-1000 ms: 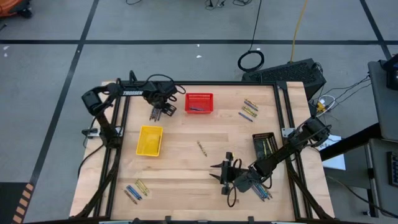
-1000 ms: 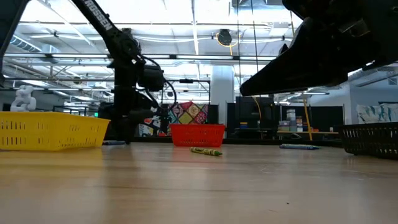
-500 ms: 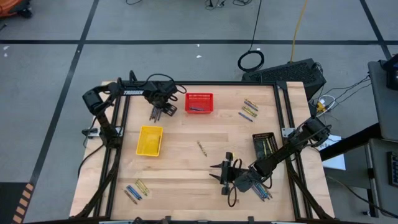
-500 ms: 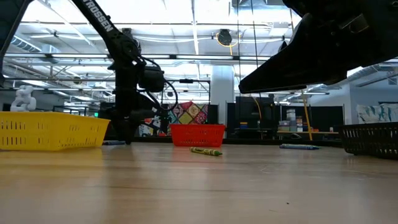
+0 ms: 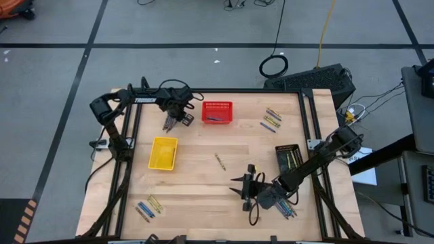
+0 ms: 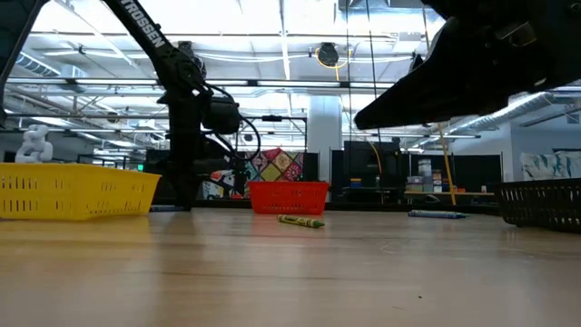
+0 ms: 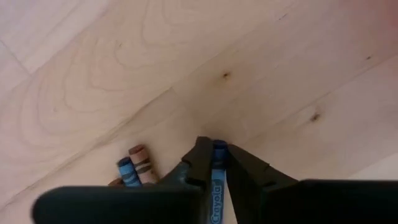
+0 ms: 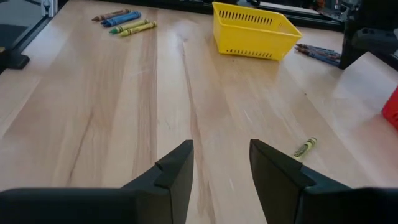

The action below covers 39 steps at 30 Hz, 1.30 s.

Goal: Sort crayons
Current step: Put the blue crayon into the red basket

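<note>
My left gripper points down at the table's far left, beside the red basket, and is shut on a blue crayon. A second blue crayon and a brown one lie on the wood right beside it. My right gripper hovers open over the near middle of the table, with nothing between its fingers. A single green crayon lies in the middle of the table. The yellow basket and the black basket stand on the table. My left gripper pinches the blue crayon by its two long sides between its two fingers, coming from above and pointing down. The crayon's end sticks out just past the fingertips. Whether it rests on the wood or is lifted, I cannot tell.
More crayons lie in small groups at the far right, the near left and the near right. Bare wood lies between the baskets and in front of my right gripper.
My left gripper has stayed in place over the crayons at the far left and has shut, taking hold of the blue crayon.
</note>
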Available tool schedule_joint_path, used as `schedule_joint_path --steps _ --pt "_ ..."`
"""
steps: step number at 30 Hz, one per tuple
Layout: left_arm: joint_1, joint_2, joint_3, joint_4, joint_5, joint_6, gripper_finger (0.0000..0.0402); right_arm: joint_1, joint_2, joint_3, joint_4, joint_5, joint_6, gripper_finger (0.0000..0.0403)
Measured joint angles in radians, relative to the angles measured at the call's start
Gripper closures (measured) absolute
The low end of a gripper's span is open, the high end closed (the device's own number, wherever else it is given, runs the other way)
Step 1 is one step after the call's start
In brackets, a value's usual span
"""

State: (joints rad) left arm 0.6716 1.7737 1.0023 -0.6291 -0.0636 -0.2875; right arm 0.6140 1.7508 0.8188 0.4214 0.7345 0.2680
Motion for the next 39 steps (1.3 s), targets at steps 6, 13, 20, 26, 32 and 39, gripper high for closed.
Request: schedule_joint_path --steps 6,13,20,26,32,39 --pt "0.002 -0.037 0.034 0.048 0.0 0.037 0.0396 0.008 -0.114 0.0 -0.172 0.001 0.025 0.0261" --pt "-0.015 -0.235 0.055 0.056 0.0 0.04 0.0395 0.015 -0.154 -0.008 -0.229 0.002 0.028 0.0261" --pt "-0.182 -0.47 0.018 0.224 0.0 0.041 0.0395 0.01 -0.072 -0.131 0.035 0.002 0.034 0.0261" --pt "-0.424 -0.556 -0.144 0.639 -0.046 0.034 0.0395 -0.04 -0.007 -0.19 0.355 0.002 -0.003 0.0261" --pt "-0.631 -0.526 -0.309 1.093 -0.149 0.038 0.0395 -0.103 -0.035 -0.19 0.513 -0.001 -0.133 0.024" --pt "-0.782 -0.442 -0.359 1.459 -0.21 0.127 0.0395 -0.198 -0.06 -0.189 0.81 -0.014 -0.337 0.02"
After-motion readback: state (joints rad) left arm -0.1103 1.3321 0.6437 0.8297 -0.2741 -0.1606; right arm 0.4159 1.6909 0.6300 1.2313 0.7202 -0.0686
